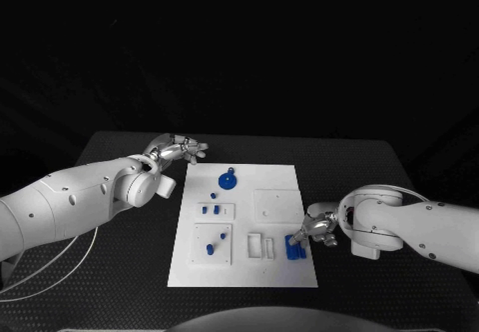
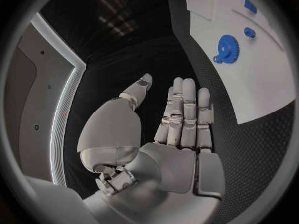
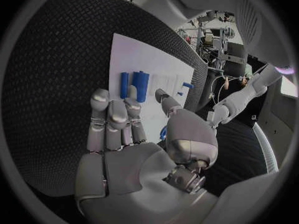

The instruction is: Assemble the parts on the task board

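My left hand: my silver left hand (image 1: 178,149) is over the black table (image 1: 120,149), just past the far left corner of the board. It holds nothing and its fingers (image 2: 187,104) are out straight, side by side, with the thumb apart.
My right hand: my silver right hand (image 1: 318,228) is at the right edge of the board, near the front. It holds nothing. Its fingers (image 3: 112,117) are stretched out and reach toward the blue bars.
Board: the flat white task board (image 1: 279,173) lies in the middle of the table, between my two hands.
Blue gear: a round blue gear with teeth (image 1: 228,180) lies on the far part of the board, closer to my left hand.
Small blue pieces: two small blue pegs (image 1: 210,208) stand in a white block left of the middle. Two more little blue pegs (image 1: 216,242) stand in the white block nearer to me.
Blue bars: some long blue bars (image 1: 295,247) lie close together at the near right of the board, just beside my right fingertips. I cannot tell if I touch them.
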Robot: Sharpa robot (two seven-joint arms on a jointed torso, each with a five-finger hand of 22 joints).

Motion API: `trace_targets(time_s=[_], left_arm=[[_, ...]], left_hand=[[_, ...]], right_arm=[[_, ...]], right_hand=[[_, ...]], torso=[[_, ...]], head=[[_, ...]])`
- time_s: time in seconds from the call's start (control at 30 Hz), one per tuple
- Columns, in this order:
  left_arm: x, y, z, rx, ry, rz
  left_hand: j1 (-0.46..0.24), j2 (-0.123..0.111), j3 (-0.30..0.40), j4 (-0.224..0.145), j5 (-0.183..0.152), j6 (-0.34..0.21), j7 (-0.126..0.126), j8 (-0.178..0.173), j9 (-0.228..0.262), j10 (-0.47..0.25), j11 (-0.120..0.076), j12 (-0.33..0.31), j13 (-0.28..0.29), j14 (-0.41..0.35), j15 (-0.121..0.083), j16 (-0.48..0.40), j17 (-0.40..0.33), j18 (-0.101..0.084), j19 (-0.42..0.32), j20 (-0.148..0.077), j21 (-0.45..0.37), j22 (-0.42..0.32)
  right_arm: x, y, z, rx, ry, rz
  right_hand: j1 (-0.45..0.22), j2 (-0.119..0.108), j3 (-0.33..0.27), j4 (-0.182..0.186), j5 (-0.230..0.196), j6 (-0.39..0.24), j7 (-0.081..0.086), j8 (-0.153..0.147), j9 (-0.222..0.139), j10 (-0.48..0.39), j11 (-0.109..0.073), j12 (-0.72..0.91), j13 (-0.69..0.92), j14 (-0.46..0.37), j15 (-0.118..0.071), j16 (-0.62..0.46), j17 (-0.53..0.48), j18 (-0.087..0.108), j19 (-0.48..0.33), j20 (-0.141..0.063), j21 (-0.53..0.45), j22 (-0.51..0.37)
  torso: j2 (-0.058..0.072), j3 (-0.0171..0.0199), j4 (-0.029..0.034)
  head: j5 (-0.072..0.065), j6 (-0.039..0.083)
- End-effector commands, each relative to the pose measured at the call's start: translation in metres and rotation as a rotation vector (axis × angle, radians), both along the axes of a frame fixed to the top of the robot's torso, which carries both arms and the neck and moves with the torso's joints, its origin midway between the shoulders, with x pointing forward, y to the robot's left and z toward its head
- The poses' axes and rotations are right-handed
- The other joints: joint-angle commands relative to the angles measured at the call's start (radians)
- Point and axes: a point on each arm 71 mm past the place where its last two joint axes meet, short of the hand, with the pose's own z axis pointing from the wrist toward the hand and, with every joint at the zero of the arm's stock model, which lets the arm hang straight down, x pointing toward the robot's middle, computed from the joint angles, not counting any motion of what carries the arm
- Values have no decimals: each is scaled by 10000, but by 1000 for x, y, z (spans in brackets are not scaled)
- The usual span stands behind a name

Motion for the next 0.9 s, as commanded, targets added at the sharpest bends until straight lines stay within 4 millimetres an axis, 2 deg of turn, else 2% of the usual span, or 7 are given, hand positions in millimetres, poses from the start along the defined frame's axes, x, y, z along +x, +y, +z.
trace_targets(time_s=[0.03, 0.23, 0.47, 0.63, 0.77, 0.9], left_arm=[[-1, -4, 2, -216, -106, -156], [-1, -4, 2, -226, -103, -167], [-1, -4, 2, -232, -98, -174], [-1, -3, 2, -249, -80, -174], [-1, -4, 2, -264, -69, -188], [-2, -4, 2, -271, -45, -209]], left_hand=[[-89, 12, -63, 27, -37, -60, -3, -33, -12, -76, -24, -50, -13, -33, 2, -45, 18, -149, -58, -562, -57, -15], [-238, -11, -137, 110, -47, -76, 2, -45, -24, -97, -17, -57, -20, -55, 11, -81, 19, -145, -61, -557, -84, -31], [-255, -6, -143, 124, -45, -79, 2, -47, -27, -102, -17, -58, -21, -73, 16, -103, 14, -142, -64, -556, -93, -36], [-275, 3, -148, 142, -44, -76, 1, -45, -28, -101, -17, -56, -21, -79, 19, -115, 13, -140, -65, -553, -98, -39], [-280, 5, -150, 146, -44, -75, 0, -45, -28, -100, -17, -56, -21, -79, 20, -117, 13, -140, -65, -553, -100, -40], [-289, 11, -152, 154, -43, -75, 1, -45, -29, -100, -17, -55, -22, -79, 21, -121, 13, -139, -65, -552, -102, -41]], right_arm=[[1, 1, -5, -211, -347, 27], [1, 6, -9, -416, -454, 222], [0, 8, -13, -510, -457, 315], [0, 16, -14, -415, -622, 419], [2, 25, -15, -594, -949, 769], [1, 32, -18, -616, -1084, 941]], right_hand=[[-130, -12, -16, -109, 87, -9, 96, -89, 13, 1, 17, -103, -31, 9, -22, -90, -40, 317, -91, -72, 4, 145], [-201, 34, -51, -263, 144, -33, 115, -143, 24, -44, 36, -185, -39, -3, -3, -155, -56, 317, -103, -62, -13, 135], [-226, 66, -61, -333, 161, -25, 120, -157, 33, -29, 42, -196, -14, 8, 5, -170, -42, 317, -103, -56, -17, 132], [-238, 90, -61, -395, 191, -17, 121, -168, 42, 28, 44, -163, 52, 39, 7, -159, 10, 317, -94, -54, -14, 131], [-246, 93, -63, -429, 198, -9, 120, -172, 47, 45, 43, -158, 70, 45, 7, -164, 18, 317, -90, -52, -13, 131], [-266, 77, -72, -456, 192, -3, 120, -177, 51, 50, 43, -163, 78, 48, 8, -170, 22, 317, -87, -50, -13, 130]], torso=[[9, -3, -9], [13, 7, -3], [1, -21, -25], [3, -18, -27], [1, -15, -6], [1, -28, -1]], head=[[30, -13], [69, -59], [91, -110], [126, -137], [110, -118], [105, -108]])
